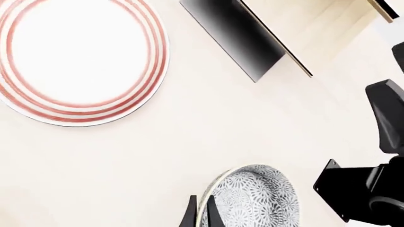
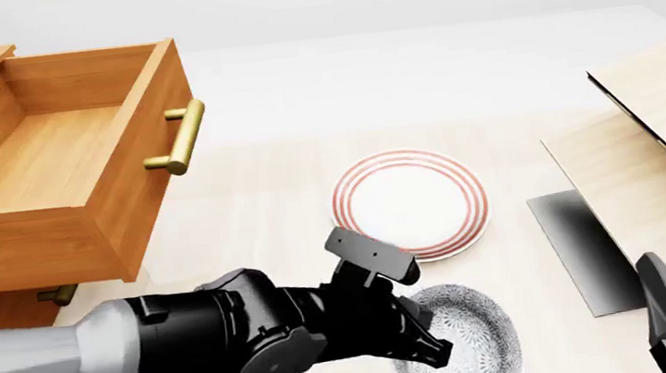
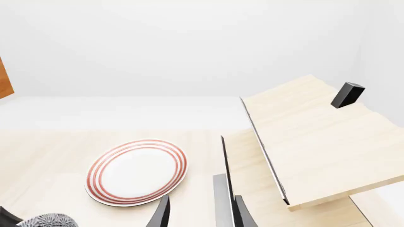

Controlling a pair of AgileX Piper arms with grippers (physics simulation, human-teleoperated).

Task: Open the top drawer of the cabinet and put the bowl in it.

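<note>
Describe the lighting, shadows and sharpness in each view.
Front view: soft even light, everything sharp, a dark shadow under the pale boards. Left wrist view: the same hard gradient shadow; plate bright without glare, bowl pattern crisp. Right wrist view: washed-out white background, no blur.

The front view sits above and a bit behind the arms, looking forward and down across the pale table (image 2: 272,202), so it takes in the open orange-brown wooden drawer (image 2: 58,160) at far left, the flat white plate with red rings (image 2: 409,202) mid-table and the pale light-wood boards (image 2: 643,182) at right.

The left wrist view hangs close over the tabletop, looking almost straight down; it shares that plate (image 1: 79,59) and the speckled blue-grey bowl (image 1: 256,198) with the front view (image 2: 467,339).

The right wrist view sits low and looks nearly level toward the back wall, catching the same plate (image 3: 137,171) and boards (image 3: 315,142).
</note>
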